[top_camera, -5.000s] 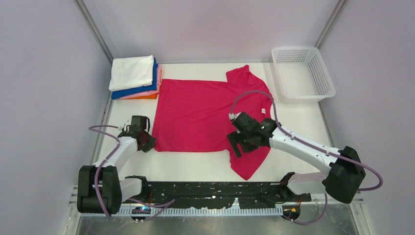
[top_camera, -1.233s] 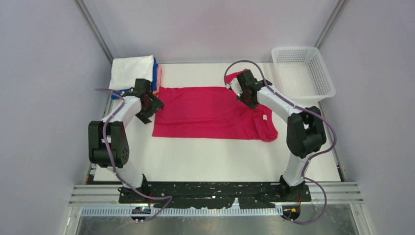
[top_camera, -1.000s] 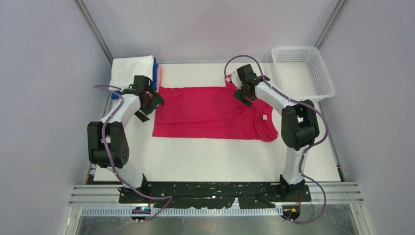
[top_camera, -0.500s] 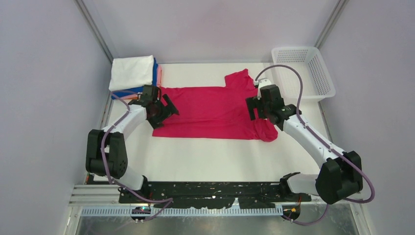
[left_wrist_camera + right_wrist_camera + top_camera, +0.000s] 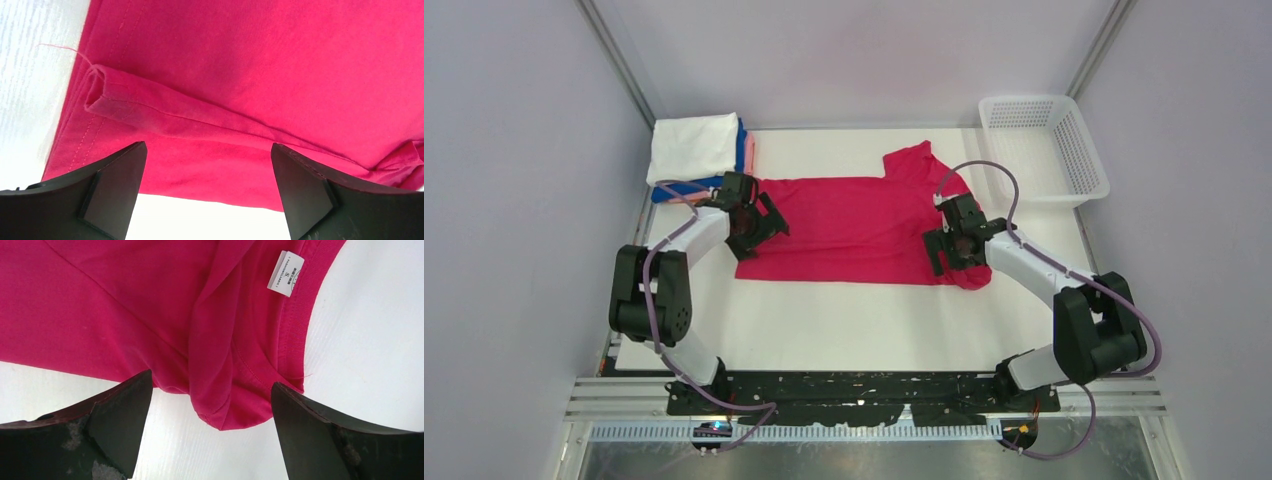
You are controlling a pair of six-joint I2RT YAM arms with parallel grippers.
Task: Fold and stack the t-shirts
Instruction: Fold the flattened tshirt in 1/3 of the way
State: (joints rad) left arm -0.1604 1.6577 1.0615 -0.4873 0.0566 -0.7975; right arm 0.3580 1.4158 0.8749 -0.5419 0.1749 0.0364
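While the red shirt (image 5: 849, 225) lies folded lengthwise across the middle of the white surface (image 5: 854, 330), one sleeve pointing toward the far edge, both hands are spread wide and hold nothing. The left hand (image 5: 760, 226) hangs over the hem corner, and the right hand (image 5: 938, 254) hangs over the collar end near the label (image 5: 285, 273). The folded stack (image 5: 694, 148), white on top, sits at the far left corner.
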